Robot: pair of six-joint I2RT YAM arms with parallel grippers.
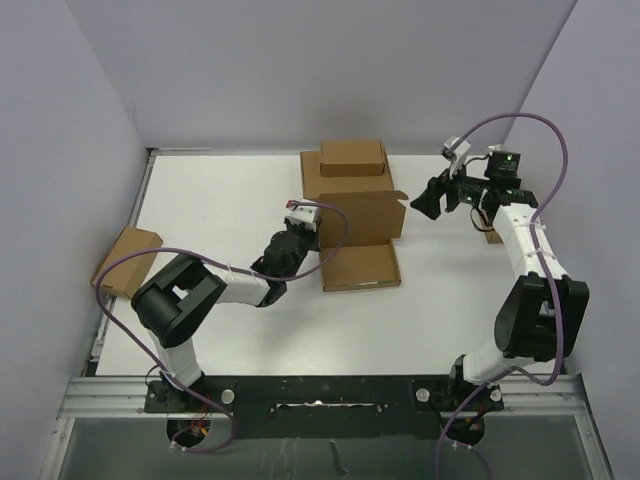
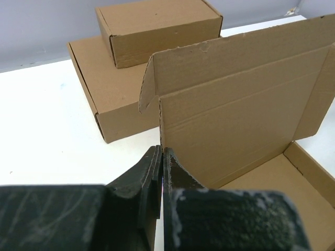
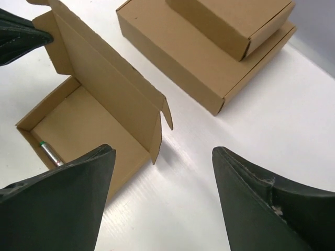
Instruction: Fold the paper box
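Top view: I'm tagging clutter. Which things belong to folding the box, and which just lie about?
Job: paper box; left fingers, shut on its lid; right fingers, open.
Lying about: wide flat box; smaller box atop it; box at table's left edge.

No readable text, labels, brands or numbers in any view. The paper box and the stacked boxes behind it are plain brown cardboard. The small cylinder in its tray has a green band; any print is too small to read.
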